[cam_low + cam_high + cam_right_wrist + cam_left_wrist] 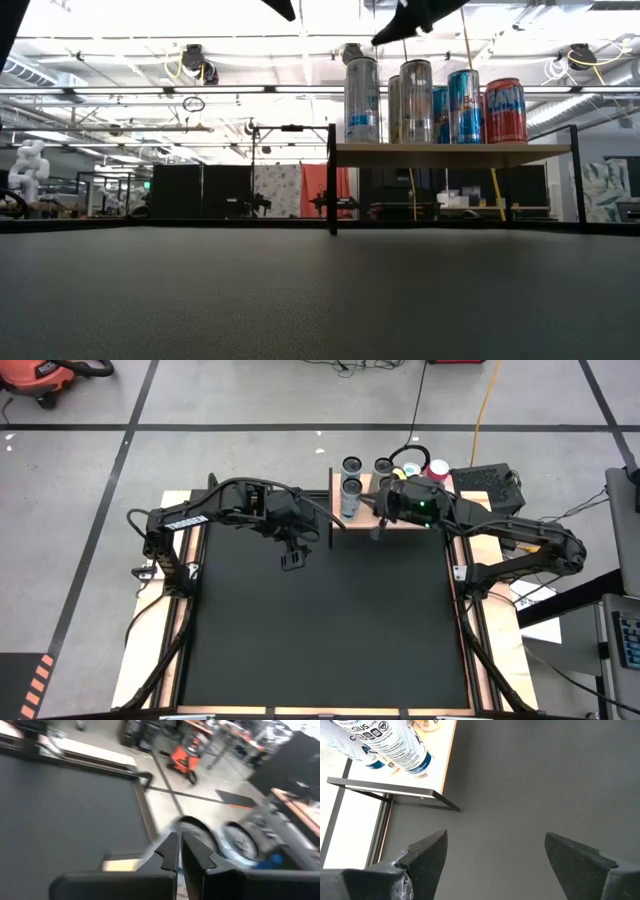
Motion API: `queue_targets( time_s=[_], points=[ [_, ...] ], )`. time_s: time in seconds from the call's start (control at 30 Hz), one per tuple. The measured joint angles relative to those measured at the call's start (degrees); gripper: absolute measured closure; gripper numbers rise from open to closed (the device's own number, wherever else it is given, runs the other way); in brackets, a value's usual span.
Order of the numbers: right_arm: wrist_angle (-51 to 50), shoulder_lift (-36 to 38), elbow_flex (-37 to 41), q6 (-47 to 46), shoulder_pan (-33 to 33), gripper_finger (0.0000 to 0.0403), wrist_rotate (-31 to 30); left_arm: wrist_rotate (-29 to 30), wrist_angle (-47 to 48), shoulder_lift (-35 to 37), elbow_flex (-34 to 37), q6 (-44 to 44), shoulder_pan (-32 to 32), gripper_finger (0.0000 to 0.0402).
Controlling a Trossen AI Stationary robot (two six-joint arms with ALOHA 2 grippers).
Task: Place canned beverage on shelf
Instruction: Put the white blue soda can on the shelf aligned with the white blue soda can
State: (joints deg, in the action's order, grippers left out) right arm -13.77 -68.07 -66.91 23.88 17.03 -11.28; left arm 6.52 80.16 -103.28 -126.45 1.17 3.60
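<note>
Now the left gripper [291, 560] is held above the black mat [320, 630], just left of the shelf [450, 154], with its fingers [427, 855] spread wide and nothing between them. It looks to have let go, since no can is carried. The right gripper [377, 530] is held over the shelf's near edge with its fingers pressed together and empty, likely kept up high so no can is bumped. On the shelf, at the far side of the table, the cans [430, 102] are stood upright in a close row. The silver can [362, 100] is at the left end and the red can [504, 111] at the right end, so room is saved.
</note>
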Motion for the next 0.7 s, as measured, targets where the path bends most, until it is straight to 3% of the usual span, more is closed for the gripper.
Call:
queue_targets(
  time_s=[0.1,0.7],
  points=[
    [0.8,-0.3,0.0,1.2,1.3,0.0403,-2.2,0.0,0.0,0.0,0.0,0.0,0.0,0.0068],
    [2.1,-2.1,0.0,0.9,5.5,0.0403,-0.6,0.0,0.0,0.0,0.0,0.0,0.0,0.0068]
  ],
)
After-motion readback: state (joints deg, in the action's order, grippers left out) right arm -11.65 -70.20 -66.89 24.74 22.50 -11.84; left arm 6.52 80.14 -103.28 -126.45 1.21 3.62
